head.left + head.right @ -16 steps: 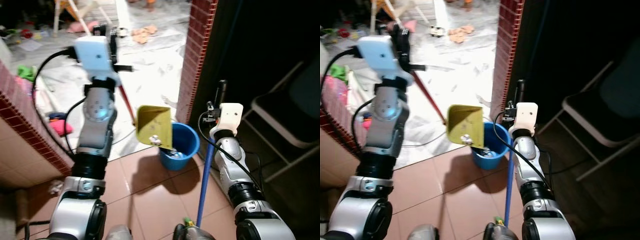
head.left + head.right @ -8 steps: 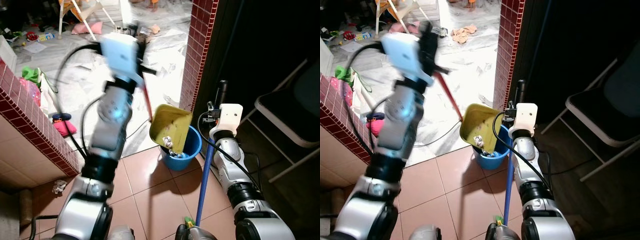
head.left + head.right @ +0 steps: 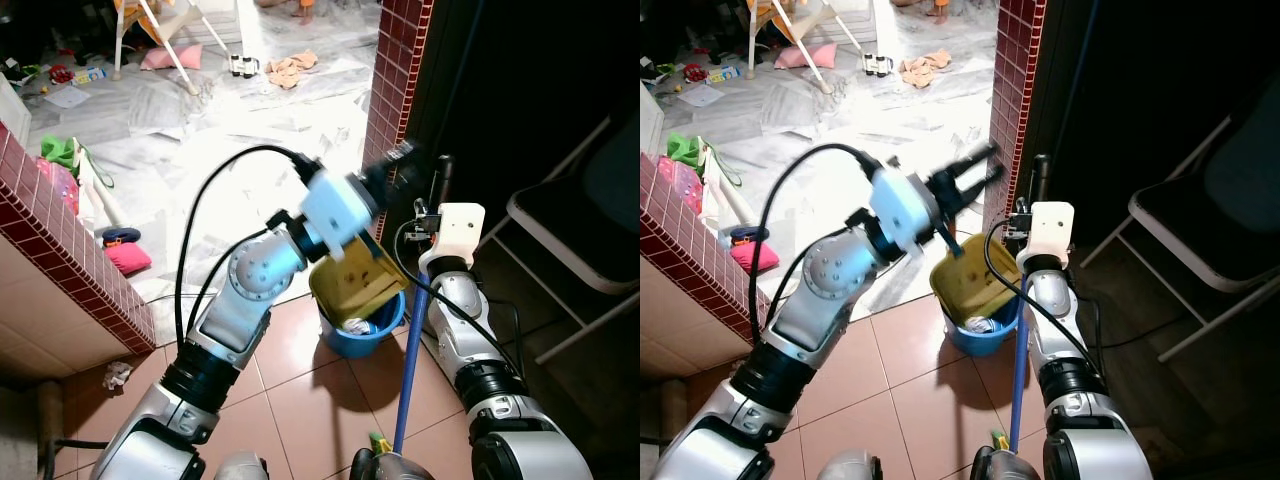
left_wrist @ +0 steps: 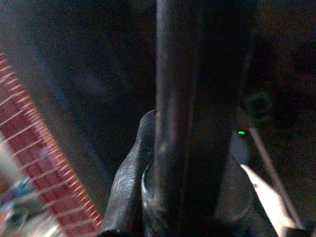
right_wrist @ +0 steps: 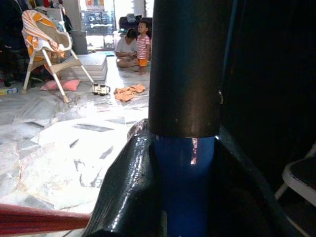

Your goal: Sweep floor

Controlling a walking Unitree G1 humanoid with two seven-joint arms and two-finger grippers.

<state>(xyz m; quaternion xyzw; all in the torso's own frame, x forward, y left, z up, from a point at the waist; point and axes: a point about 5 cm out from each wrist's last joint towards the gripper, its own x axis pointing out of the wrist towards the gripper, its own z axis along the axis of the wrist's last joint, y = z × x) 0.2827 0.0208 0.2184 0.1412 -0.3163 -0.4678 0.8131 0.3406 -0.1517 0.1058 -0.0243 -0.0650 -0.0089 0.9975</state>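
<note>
Dustpan [image 3: 975,280] tipped over bucket [image 3: 985,335] by left gripper [image 3: 965,185].

We find no readable text, label, brand, number or sign anywhere; print on clutter across far floor too small and blurred to read.
</note>
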